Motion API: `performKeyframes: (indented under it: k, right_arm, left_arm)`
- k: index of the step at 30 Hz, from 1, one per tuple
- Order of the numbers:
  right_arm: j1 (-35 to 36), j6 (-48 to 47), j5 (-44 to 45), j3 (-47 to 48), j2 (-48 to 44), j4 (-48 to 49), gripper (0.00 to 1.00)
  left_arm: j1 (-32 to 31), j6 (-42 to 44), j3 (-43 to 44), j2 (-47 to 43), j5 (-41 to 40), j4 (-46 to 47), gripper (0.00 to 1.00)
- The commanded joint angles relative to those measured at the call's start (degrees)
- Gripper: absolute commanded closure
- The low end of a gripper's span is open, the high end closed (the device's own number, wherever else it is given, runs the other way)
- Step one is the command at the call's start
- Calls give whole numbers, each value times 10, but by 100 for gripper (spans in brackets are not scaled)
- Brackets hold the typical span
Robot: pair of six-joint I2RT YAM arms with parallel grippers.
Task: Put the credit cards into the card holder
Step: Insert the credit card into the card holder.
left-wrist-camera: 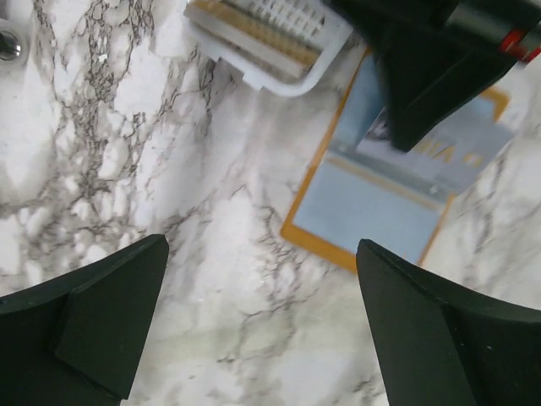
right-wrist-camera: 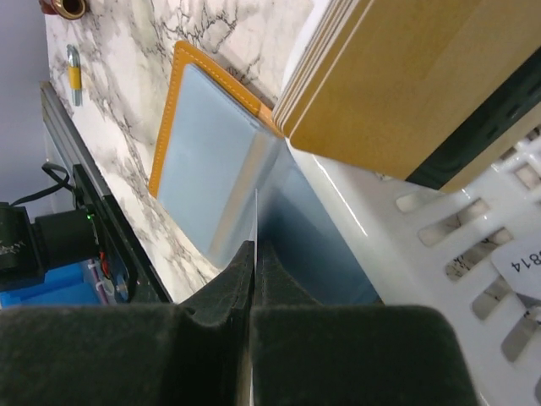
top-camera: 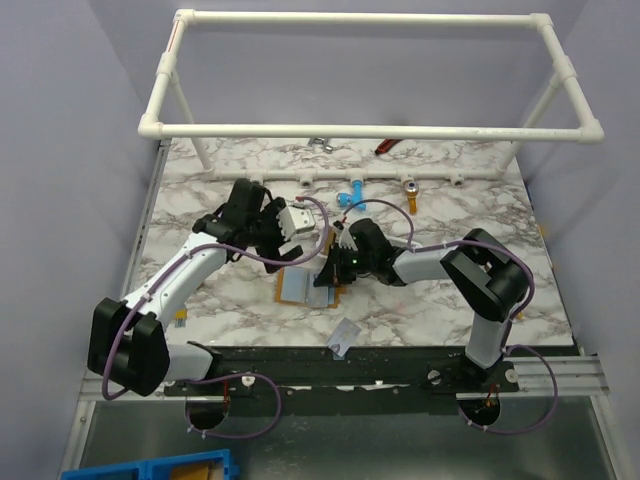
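The card holder point(top-camera: 300, 288) lies open on the marble, orange-rimmed with pale blue-grey pockets point(left-wrist-camera: 372, 203) point(right-wrist-camera: 203, 152). My right gripper point(top-camera: 328, 272) point(right-wrist-camera: 255, 249) is shut on a thin credit card point(right-wrist-camera: 255, 216), seen edge-on, its far edge down at the holder's inner pocket. The left wrist view shows that greyish card point(left-wrist-camera: 439, 152) under the right gripper's black fingers point(left-wrist-camera: 423, 85). My left gripper point(left-wrist-camera: 262, 245) point(top-camera: 272, 245) is open over bare marble just left of the holder, holding nothing. A silvery card point(top-camera: 343, 338) lies near the table's front edge.
A white mesh basket point(left-wrist-camera: 279, 51) point(right-wrist-camera: 423, 254) point(top-camera: 293, 222) sits right behind the holder with a stack of yellowish-gold cards point(right-wrist-camera: 397, 76) in it. Small fittings, one blue point(top-camera: 352, 195) and one orange point(top-camera: 410, 190), lie by the white pipe frame point(top-camera: 370, 130) at the back.
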Motion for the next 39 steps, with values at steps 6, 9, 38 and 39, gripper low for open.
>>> performKeyframes:
  k: [6, 9, 38, 39]
  right_arm:
    - [5, -20, 38, -37, -28, 0, 99]
    - [5, -20, 43, -41, -36, -3, 99]
    - [-45, -39, 74, -175, -187, -63, 99]
    - [-45, -39, 69, -169, -187, -62, 99]
  left_arm:
    - [-2, 348, -73, 42, -57, 11, 5]
    - [-6, 383, -70, 70, -63, 11, 7]
    - [-193, 355, -41, 170, -66, -50, 28]
    - [-200, 348, -41, 171, -67, -48, 29]
